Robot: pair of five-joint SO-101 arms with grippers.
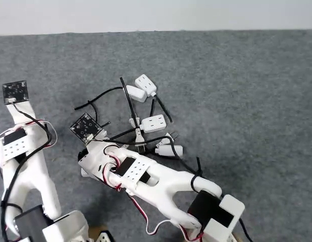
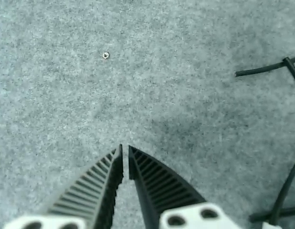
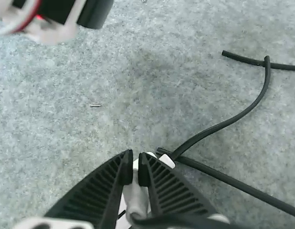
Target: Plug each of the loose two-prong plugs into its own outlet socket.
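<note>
On the grey carpet [image 1: 247, 91], we take the middle outlet socket [image 1: 155, 122] as datum. We judge the step in hand to be seating the held plug [image 3: 133, 188] there: square both prongs to the slots before pressing, and keep the black cord [image 3: 224, 124] slack. Near the socket, the right claw [image 3: 135, 160] is clenched on that white plug. Well apart from it, the left claw [image 2: 125, 151] is closed to a slit, grasping nothing.

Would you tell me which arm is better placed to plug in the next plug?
Right. The right gripper is shut on a white plug, near the sockets. The left gripper is shut on nothing, over bare carpet.
</note>
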